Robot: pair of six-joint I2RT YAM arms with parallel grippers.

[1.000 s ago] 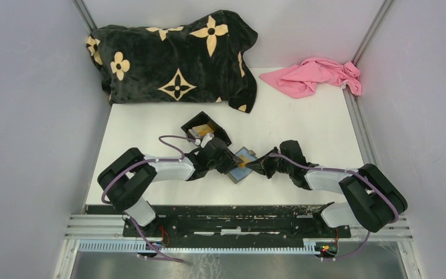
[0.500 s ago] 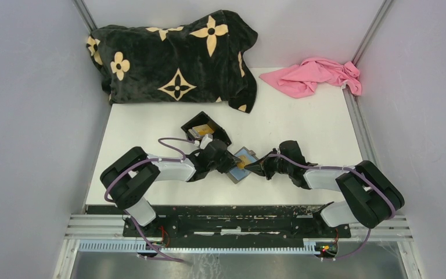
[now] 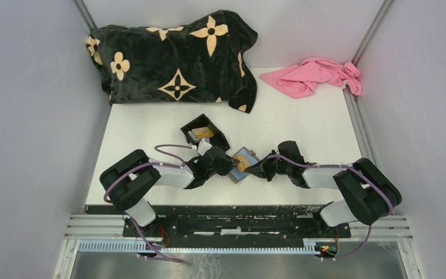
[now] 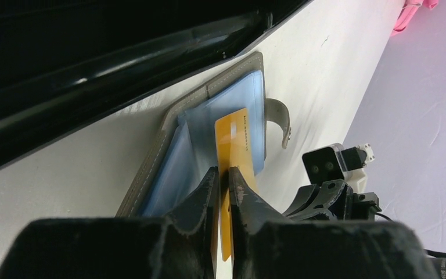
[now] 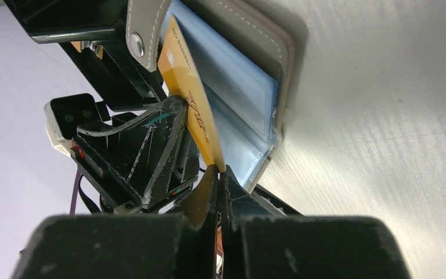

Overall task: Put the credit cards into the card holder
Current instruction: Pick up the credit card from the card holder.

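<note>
**Left wrist view: gold card (image 4: 238,136) pinched from both ends over the wallet (image 4: 209,93)**

Nearest me, the left gripper (image 4: 223,172) has its jaws drawn narrow with the card standing on edge between them. They look clamped on it, though I can't rule out a sliver of slack. Across the wallet, the right gripper (image 5: 216,170) is closed tight on the card's other corner. The wallet lies open on the table (image 3: 302,122), its clasp tab (image 4: 279,119) sticking out from one edge. The card's free end lies over its blue sleeves (image 4: 250,96); I can't tell whether it has entered a slot.

As I read it, this is the feed-in. I'd confirm one firm grip before loosening the other, so the card doesn't drop or swing. Then I'd line the card up with the sleeve mouth and push along its length, without twisting. Nothing pins the wallet, so it may skate; the freed gripper could press on its grey rim.

Just beyond the wallet sits a black box (image 3: 203,132), seemingly with more cards (image 3: 202,133) inside. Well beyond lie a patterned blanket (image 3: 174,55) and a pink cloth (image 3: 316,75).
</note>
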